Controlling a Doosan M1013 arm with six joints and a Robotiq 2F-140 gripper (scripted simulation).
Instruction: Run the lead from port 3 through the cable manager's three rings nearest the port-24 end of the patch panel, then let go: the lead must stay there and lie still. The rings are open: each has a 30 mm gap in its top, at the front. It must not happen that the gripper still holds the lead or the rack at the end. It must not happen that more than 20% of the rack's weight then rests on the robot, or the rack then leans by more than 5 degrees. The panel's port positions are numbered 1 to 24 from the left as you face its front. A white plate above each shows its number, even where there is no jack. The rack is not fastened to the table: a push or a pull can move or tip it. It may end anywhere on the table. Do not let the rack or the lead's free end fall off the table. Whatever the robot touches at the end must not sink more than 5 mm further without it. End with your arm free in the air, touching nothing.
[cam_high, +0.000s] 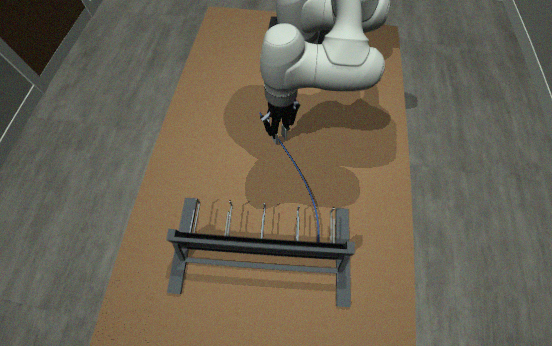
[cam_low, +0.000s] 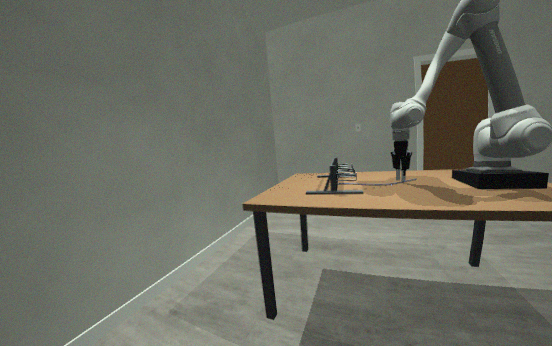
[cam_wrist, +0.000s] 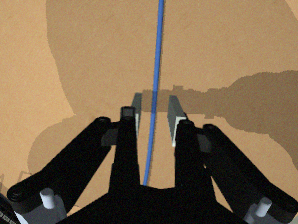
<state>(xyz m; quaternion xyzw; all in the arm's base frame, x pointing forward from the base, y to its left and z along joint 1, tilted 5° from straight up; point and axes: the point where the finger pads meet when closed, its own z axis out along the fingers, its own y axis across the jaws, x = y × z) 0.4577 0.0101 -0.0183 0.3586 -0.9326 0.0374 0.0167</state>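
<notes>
The lead (cam_high: 306, 182) (cam_low: 370, 184) (cam_wrist: 156, 65) runs through the space between the two fingers of my claw (cam_high: 281, 137) (cam_low: 401, 178) (cam_wrist: 155, 105). I have them partly open, and in the wrist view a strip of tabletop shows on either side of the lead, so I am not gripping it. There it enters at the top edge, right of centre, and comes down between my pads to the lower middle, where my black body hides the rest.

In the top view my claw is in the upper middle, and the lead goes from my fingertips down and to the right, to the rack (cam_high: 260, 246) (cam_low: 334, 175) in the lower middle. It meets the rack near its right end, between the two rightmost rings, well apart from the three rings (cam_high: 196, 217) (cam_high: 228, 220) (cam_high: 263, 220) at the left. In the exterior view it lies low along the table (cam_high: 370, 200) (cam_low: 395, 205), from the rack right of centre to a little past my fingers on the right.

The lead is thin, blue and smooth, bending in one gentle curve from above and nearly straight between my pads. The rack stands upright.
</notes>
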